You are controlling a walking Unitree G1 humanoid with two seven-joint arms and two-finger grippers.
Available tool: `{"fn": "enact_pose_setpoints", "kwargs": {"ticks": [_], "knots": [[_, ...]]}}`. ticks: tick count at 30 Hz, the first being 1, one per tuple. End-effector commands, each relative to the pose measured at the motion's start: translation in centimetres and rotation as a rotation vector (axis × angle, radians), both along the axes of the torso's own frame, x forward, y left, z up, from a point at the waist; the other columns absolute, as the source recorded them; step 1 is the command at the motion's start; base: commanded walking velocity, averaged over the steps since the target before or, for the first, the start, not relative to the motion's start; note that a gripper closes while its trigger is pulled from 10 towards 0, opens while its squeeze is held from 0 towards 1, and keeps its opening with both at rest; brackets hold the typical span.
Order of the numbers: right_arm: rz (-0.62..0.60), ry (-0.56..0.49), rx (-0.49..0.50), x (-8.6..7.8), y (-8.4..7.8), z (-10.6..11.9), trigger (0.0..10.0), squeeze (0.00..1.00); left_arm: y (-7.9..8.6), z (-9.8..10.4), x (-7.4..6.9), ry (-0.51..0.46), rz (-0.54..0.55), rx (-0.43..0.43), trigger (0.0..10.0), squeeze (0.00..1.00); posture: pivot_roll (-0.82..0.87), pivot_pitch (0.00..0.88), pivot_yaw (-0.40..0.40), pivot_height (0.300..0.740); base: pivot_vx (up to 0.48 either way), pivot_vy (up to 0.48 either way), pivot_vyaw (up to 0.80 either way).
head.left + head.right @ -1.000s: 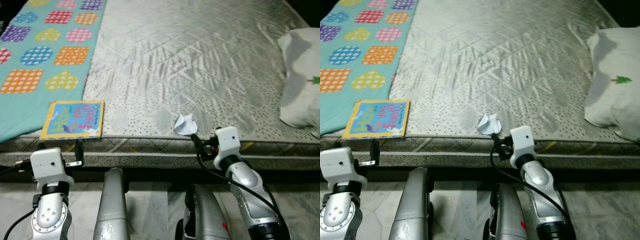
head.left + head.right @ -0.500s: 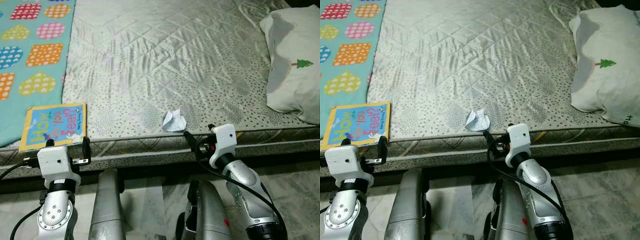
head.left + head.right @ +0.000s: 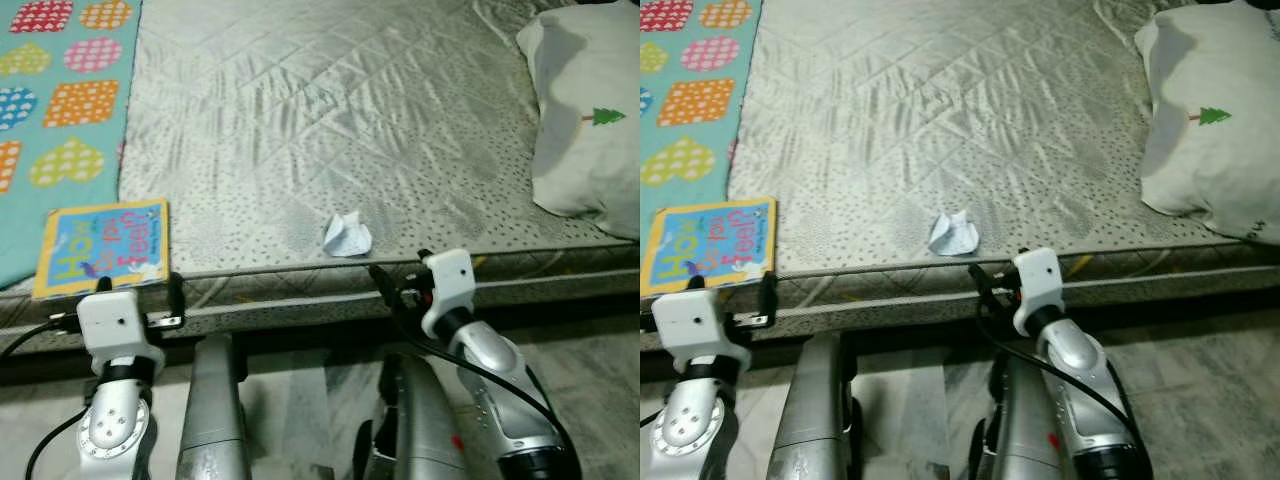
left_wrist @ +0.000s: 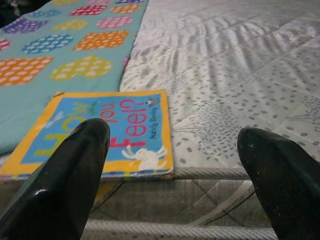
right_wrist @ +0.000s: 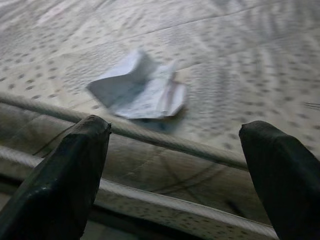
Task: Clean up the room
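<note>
So we're parked right at the edge of the bed (image 3: 330, 110), a big grey quilted mattress. A teal blanket (image 3: 50, 90) with coloured hearts covers its left part, and a white pillow (image 3: 585, 120) with a little green tree on it sits at far right.

Next down: a kids' picture book (image 3: 102, 247) lies flat at the near edge, partly on the blanket.

Smallest thing is the crumpled paper scrap (image 3: 347, 234), close to the mattress edge. Probably the first bit of trash to go, since it's nearest our right gripper (image 5: 175, 170). That one sits just below the edge, aimed at the scrap, jaws spread wide and empty.

Our left gripper (image 4: 172, 170) faces the book, jaws released too. It looks like both are just lining up, though depth is hard to judge.
</note>
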State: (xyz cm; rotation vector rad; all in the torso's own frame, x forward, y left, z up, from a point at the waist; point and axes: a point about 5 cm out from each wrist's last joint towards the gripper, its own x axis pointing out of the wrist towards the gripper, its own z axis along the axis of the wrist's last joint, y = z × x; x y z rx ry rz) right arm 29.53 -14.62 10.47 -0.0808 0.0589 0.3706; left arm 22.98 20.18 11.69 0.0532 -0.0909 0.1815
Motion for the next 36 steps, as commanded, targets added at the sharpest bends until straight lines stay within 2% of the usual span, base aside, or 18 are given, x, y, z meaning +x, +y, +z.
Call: {"fn": "enact_pose_setpoints", "kwargs": {"ticks": [1, 12, 22, 28, 29, 36], "knots": [[0.02, -0.007, 0.014, -0.19, 0.5, 0.06, 10.0, 0.0, 0.21, -0.37, -0.5, 0.017, -0.001, -0.003, 10.0, 0.0, 0.12, 0.269, -0.049, 0.528, 0.304, 0.0, 0.0], [0.013, -0.006, 0.011, -0.18, 0.33, -0.05, 10.0, 0.0, -0.02, -0.39, -0.42, 0.016, -0.014, -0.012, 10.0, 0.0, 0.12, 0.265, -0.049, 0.528, 0.329, 0.0, 0.0], [0.015, -0.003, 0.009, -0.15, 0.34, -0.16, 10.0, 0.0, -0.25, -0.41, -0.43, 0.019, -0.025, -0.056, 10.0, 0.0, 0.12, 0.269, -0.048, 0.528, 0.0, 0.0, 0.0], [0.012, 0.002, 0.014, -0.11, 0.28, -0.29, 10.0, 0.0, -0.41, -0.38, -0.43, 0.014, -0.031, -0.051, 10.0, 0.0, 0.12, 0.273, -0.047, 0.528, 0.0, 0.0, 0.0], [0.02, -0.007, -0.01, -0.16, 0.22, -0.28, 10.0, 0.0, -0.41, -0.39, -0.42, 0.016, -0.031, -0.051, 10.0, 0.0, 0.12, 0.273, -0.047, 0.528, 0.0, 0.0, 0.0], [0.02, -0.004, 0.005, -0.07, 0.37, -0.28, 10.0, 0.0, -0.38, -0.34, -0.25, 0.017, -0.036, -0.044, 10.0, 0.0, 0.12, 0.28, -0.044, 0.528, 0.0, 0.0, 0.58]]}}
